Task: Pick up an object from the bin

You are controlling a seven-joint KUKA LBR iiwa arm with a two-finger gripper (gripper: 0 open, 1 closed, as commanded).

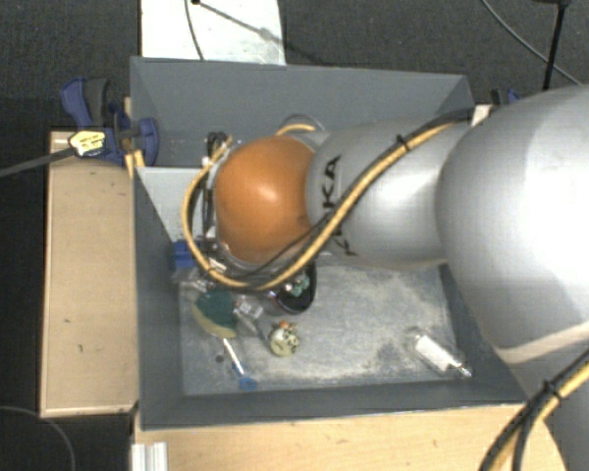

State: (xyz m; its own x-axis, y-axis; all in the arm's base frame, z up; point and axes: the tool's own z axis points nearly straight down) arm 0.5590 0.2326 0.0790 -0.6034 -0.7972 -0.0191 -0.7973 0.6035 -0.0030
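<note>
Hovering over: left part of the grey bin (pixel 383 302), where the gripper (pixel 226 273) sits low beneath the arm's orange cover (pixel 263 199).
Grip: hidden by the cover; I cannot tell whether it is open or closed.
Nearest things: dark green disc (pixel 214 310), black round piece (pixel 300 288), small cream knob (pixel 283 339), all close below the gripper.
Apart: white cylinder (pixel 437 353), lower right of the bin floor.

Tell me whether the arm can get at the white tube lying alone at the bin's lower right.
Probably yes. The white tube lies alone on the bin floor, nothing on or against it. The arm is over the heap at the left and would have to swing across.
</note>
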